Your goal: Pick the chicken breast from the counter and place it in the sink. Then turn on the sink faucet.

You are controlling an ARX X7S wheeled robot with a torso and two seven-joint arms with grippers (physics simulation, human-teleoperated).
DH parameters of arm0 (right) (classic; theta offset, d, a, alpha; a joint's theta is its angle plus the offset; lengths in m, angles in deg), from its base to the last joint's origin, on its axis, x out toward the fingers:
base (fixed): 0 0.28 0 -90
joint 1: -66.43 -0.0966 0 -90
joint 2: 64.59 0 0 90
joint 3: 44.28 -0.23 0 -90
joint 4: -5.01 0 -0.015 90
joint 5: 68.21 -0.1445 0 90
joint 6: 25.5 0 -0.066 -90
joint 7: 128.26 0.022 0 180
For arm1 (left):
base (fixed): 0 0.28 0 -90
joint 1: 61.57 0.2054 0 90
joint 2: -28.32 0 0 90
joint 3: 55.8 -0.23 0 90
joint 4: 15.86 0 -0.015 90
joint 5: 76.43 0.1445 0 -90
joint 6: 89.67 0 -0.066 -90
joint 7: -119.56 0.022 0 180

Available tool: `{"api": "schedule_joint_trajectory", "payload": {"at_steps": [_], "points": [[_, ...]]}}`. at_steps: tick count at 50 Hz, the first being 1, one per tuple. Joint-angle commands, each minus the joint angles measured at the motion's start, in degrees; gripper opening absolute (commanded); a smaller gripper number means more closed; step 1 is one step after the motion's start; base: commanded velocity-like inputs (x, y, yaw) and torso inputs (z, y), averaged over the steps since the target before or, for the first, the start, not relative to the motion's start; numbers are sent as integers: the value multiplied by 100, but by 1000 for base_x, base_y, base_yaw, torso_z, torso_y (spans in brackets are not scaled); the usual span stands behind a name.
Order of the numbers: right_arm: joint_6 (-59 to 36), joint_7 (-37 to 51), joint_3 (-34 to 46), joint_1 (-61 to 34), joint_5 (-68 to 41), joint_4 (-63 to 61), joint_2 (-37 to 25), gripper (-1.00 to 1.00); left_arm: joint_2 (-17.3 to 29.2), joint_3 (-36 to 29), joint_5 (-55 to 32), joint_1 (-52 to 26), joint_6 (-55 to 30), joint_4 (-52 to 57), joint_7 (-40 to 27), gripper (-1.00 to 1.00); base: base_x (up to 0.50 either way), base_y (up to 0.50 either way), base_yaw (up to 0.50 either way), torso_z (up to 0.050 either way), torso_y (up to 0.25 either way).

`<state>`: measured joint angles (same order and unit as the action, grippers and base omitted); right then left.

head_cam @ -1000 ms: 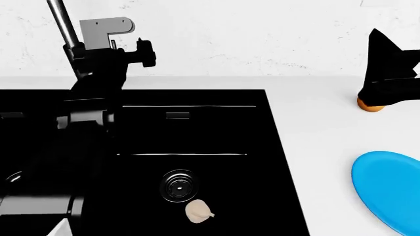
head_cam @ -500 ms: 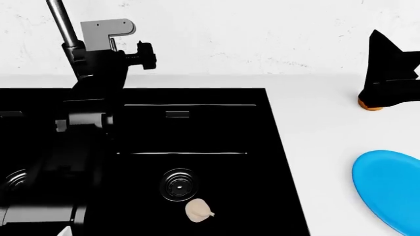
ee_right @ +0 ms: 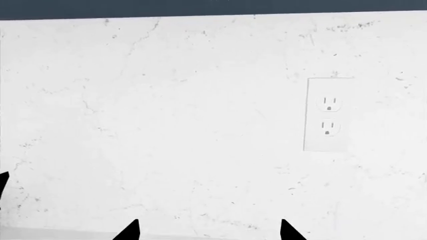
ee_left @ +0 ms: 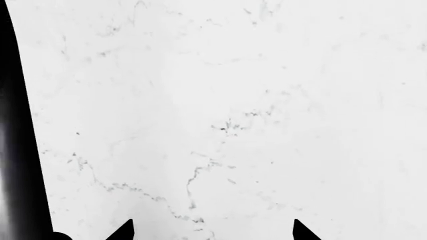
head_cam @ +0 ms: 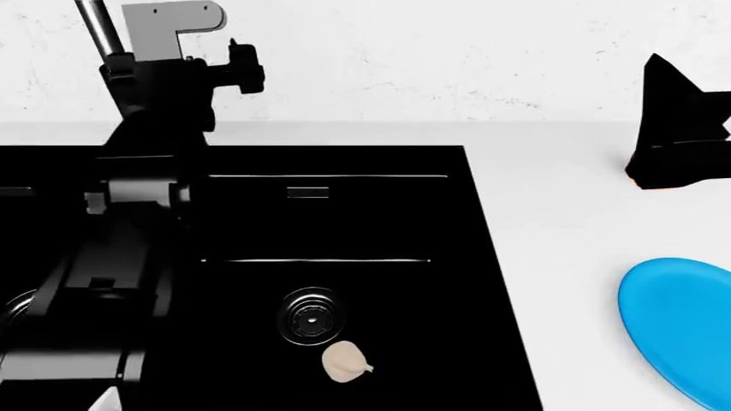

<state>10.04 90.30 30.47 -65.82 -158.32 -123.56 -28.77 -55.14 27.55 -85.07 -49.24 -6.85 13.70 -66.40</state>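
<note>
The pale chicken breast (head_cam: pixel 346 361) lies in the black sink (head_cam: pixel 389 223), just beside the round drain (head_cam: pixel 311 317). The white counter (head_cam: pixel 571 214) runs along the sink's right side. The faucet's grey tube (head_cam: pixel 98 32) rises at the back left and shows as a dark band in the left wrist view (ee_left: pixel 15 150). Its lever is hidden behind my left arm. My left gripper (head_cam: pixel 171 64) is raised right beside the tube, facing the wall, open and empty (ee_left: pixel 213 232). My right gripper (head_cam: pixel 683 120) hovers over the counter at the far right, open and empty (ee_right: pixel 208 231).
A blue plate (head_cam: pixel 680 330) lies on the counter at the right edge. An orange-brown object (head_cam: pixel 631 178) is almost hidden under my right gripper. The marble backsplash (head_cam: pixel 457 51) stands behind the sink, with a wall outlet (ee_right: pixel 327 115) ahead of the right gripper.
My left gripper has risen along the faucet tube. The head view has shifted slightly, and the orange-brown object is now nearly covered by the right gripper. The chicken breast has not moved.
</note>
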Motion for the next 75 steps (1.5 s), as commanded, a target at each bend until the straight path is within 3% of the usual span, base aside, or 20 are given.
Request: {"api": "schedule_joint_trajectory", "payload": {"at_steps": [1,13,55,62,75], "points": [[33,-17,-42,39,-35,1,-13,100,33,-47,57,-181,233,-265,-66,100,0,0,0,0,0],[54,-26,-40,38,-68,11,-28,100,-31,-146,145,-412,731,-1130,-22,100,0,0,0,0,-49],[126,-67,-109,203,-52,-24,-50,100,-29,-170,-45,-167,690,-757,54,100,0,0,0,0,-30],[150,-68,-191,281,-87,-53,-69,100,-240,-208,-28,-317,1082,-1414,182,100,0,0,0,0,0],[176,-61,-210,317,-93,-62,-69,100,-368,-104,53,-237,1084,-1441,243,100,0,0,0,0,0]]}}
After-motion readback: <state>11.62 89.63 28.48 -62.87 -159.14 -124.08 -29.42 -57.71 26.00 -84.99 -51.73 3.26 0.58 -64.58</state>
